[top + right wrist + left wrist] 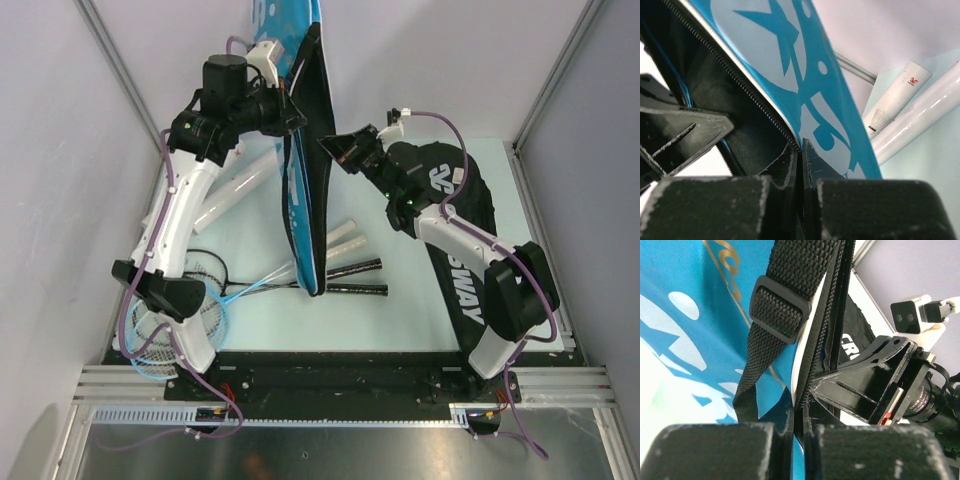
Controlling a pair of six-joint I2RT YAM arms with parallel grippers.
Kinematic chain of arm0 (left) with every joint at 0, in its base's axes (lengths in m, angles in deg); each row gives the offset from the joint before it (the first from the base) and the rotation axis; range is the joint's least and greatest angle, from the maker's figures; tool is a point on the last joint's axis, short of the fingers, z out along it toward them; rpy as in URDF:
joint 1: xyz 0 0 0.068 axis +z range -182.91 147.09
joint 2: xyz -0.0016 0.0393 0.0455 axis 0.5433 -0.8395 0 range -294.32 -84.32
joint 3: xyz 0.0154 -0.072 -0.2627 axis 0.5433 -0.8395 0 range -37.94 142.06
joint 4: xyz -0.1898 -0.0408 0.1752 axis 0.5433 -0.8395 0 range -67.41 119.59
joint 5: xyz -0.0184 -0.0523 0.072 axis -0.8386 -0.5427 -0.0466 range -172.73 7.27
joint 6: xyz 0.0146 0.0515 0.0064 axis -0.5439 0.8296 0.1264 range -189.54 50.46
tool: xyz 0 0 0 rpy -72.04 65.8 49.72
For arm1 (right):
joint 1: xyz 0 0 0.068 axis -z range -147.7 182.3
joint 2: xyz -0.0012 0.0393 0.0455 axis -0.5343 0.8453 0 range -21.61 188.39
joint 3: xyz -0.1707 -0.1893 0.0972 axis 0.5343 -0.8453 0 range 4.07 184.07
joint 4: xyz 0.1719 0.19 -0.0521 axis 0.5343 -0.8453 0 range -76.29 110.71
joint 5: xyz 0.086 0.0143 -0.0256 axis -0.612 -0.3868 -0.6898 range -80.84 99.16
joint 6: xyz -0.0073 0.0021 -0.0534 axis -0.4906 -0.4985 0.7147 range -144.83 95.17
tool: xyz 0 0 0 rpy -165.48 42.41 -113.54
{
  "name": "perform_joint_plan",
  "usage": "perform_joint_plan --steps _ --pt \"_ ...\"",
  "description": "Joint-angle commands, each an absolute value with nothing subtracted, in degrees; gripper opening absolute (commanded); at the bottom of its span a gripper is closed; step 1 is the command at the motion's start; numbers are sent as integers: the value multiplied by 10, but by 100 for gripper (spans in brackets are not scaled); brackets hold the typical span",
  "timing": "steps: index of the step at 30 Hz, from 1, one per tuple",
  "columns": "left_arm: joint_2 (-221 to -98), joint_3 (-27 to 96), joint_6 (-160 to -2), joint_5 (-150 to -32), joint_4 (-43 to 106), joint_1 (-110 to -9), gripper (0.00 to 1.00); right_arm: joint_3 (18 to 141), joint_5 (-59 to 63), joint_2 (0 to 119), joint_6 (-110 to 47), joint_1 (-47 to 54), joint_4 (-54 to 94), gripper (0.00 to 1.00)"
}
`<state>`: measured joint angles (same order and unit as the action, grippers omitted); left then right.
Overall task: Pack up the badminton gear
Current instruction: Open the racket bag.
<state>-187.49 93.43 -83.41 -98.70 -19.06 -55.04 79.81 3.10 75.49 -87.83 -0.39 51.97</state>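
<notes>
The left gripper (293, 112) is clamped tight on the black edge of the bag (303, 200); in its wrist view the fingers (715, 450) pinch that edge just below a black strap (790, 270) with a plastic buckle (777, 307). The right gripper (337, 147) is also closed on the bag, facing the left one from the other side, and its wrist view shows the fingertips (790, 160) nipping the fabric beside the zip (740, 82). Between them the blue, white-patterned bag stands on edge over the middle of the table (400, 310). Its far end rises out of the top view and its near end sits down among the racket handles (360, 290). The rackets (205, 300) lie toward the near-left corner, heads partly under the left arm, with their white and black handles beside the bag's near end. White tubes (235, 190) lie near the left edge, behind the left arm. A black case (465, 210) with white lettering lies along the right edge, under the right arm.
</notes>
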Motion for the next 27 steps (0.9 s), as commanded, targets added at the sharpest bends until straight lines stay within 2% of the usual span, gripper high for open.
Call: perform_joint_plan --steps 1,2,7,8,10,12,13,14,15,16,18,19,20,22,24,27 --pt "-1873 938 -827 -1076 -149 -549 0 800 -10 742 -738 -15 527 8" --pt "-1872 927 -834 -1078 -150 -549 0 801 -7 739 -709 -17 505 22" --pt "-1867 911 -840 -1108 -151 -557 0 816 17 738 -546 -29 418 45" --pt "-1866 909 -839 -1118 -151 -559 1 832 29 740 -525 -33 408 54" --pt "-1860 904 -839 -1116 -152 -565 0 851 48 743 -483 -37 378 58" --pt "-1857 899 -838 -1118 -152 -568 0 892 51 754 -444 -41 350 53" --pt "-1853 896 -838 -1115 -152 -570 0 911 52 759 -436 -43 332 44" --pt "-1850 890 -836 -1104 -152 -572 0 961 46 772 -434 -44 295 20" --pt "-1848 885 -834 -1091 -152 -578 0 981 45 776 -436 -48 279 6" --pt "-1841 873 -831 -1072 -152 -580 0 999 51 777 -441 -54 267 0" --pt "-1831 856 -827 -995 -152 -596 4 1019 91 768 -436 -79 255 0" --pt "-1821 838 -826 -962 -153 -602 9 1028 110 766 -435 -87 247 0" --pt "-1815 830 -827 -924 -152 -615 19 1034 122 763 -436 -91 235 0" --pt "-1804 818 -834 -829 -152 -626 30 1025 121 754 -451 -94 243 0" --pt "-1786 798 -839 -738 -150 -638 34 994 123 735 -467 -95 265 0" --pt "-1761 767 -846 -696 -140 -641 47 972 115 717 -476 -95 286 0"
